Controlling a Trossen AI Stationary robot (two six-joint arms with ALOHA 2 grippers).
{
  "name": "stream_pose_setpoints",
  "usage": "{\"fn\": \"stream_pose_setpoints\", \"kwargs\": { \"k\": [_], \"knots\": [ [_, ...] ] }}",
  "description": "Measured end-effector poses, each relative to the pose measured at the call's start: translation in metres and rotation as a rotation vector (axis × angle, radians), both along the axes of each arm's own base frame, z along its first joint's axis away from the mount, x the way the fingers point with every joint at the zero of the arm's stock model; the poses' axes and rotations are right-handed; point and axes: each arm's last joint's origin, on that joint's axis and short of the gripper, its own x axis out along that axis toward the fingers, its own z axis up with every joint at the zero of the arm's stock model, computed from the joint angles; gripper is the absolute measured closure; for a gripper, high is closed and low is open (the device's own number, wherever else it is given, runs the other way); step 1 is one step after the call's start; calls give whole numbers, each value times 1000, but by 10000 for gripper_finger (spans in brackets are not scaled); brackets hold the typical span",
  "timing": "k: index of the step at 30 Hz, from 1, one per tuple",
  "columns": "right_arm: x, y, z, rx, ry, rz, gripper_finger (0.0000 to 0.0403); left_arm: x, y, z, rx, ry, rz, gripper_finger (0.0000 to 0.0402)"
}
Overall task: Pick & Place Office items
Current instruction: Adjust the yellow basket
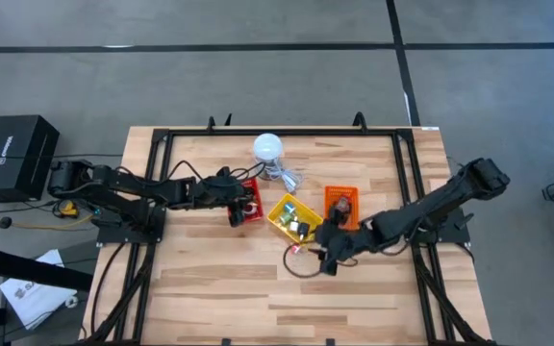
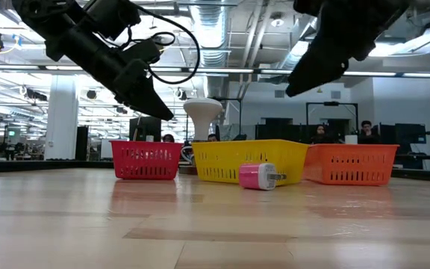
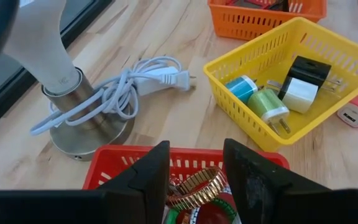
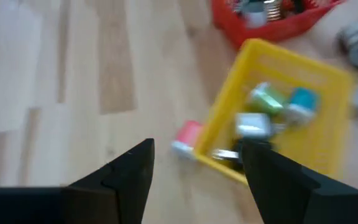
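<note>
A pink charger (image 2: 258, 176) lies on the wooden table just in front of the yellow basket (image 1: 279, 213). That basket holds a teal, a green (image 3: 268, 103), a black and a white plug. My right gripper (image 4: 197, 155) hangs open above the pink charger (image 4: 186, 138), touching nothing. My left gripper (image 3: 194, 165) stands open over the red basket (image 3: 114, 163). In that basket lie a gold stretch band (image 3: 197, 185) and some red and green pieces. A loop of my right arm's cable hangs near my right gripper (image 1: 327, 252).
An orange basket (image 1: 341, 205) stands to the right of the yellow one. A white lamp (image 3: 55, 74) with a coiled white cable (image 3: 123, 87) stands beyond the red basket. A black frame (image 1: 162, 144) runs around the table. The near half of the tabletop is bare wood.
</note>
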Motion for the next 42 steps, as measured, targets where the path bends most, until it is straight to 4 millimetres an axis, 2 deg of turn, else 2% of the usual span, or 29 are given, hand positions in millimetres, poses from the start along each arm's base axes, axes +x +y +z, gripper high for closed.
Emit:
{"fn": "stream_pose_setpoints", "kwargs": {
  "k": [5,10,14,19,24,32,36,42],
  "knots": [
    [11,20,-32,25,28,6,174,0,0,0,0,0,0,256],
    [19,30,-54,72,75,-11,179,0,0,0,1,-5,0,258],
    [27,28,-62,79,103,-23,180,0,0,1,1,-7,0,261],
    [35,14,-74,83,156,-58,180,0,0,1,1,-8,0,261],
    [38,-6,-76,81,201,-109,180,0,0,1,1,-8,0,262],
    [42,-24,-66,59,196,-99,180,0,0,1,1,-8,0,262],
    [44,-23,-65,135,187,-58,180,0,0,1,1,-9,0,262],
    [47,-14,-62,152,139,-19,180,0,0,1,1,-9,0,262]
  ]
}}
